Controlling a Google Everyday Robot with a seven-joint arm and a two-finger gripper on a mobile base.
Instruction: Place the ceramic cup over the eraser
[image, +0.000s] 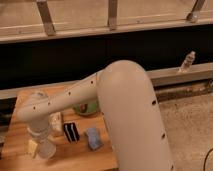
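1. The pincer (40, 139) hangs over the front left of the counter (65, 161), right at the cup (46, 150); whether it grips the cup, I cannot tell.
2. The eraser (71, 131) lies flat, right of the cup and apart from it.
3. A blue block (93, 138) lies right of the eraser.

The wooden bench (75, 156) fills the lower left corner. On it the black eraser (71, 131) with white stripes lies near the middle, a light blue oblong object (93, 138) just to its right and a white labelled bottle (56, 122) just to its left. A green rounded thing (86, 108) lies farther back. At the front left corner the gripper (40, 139) hangs over the ceramic cup (46, 150)
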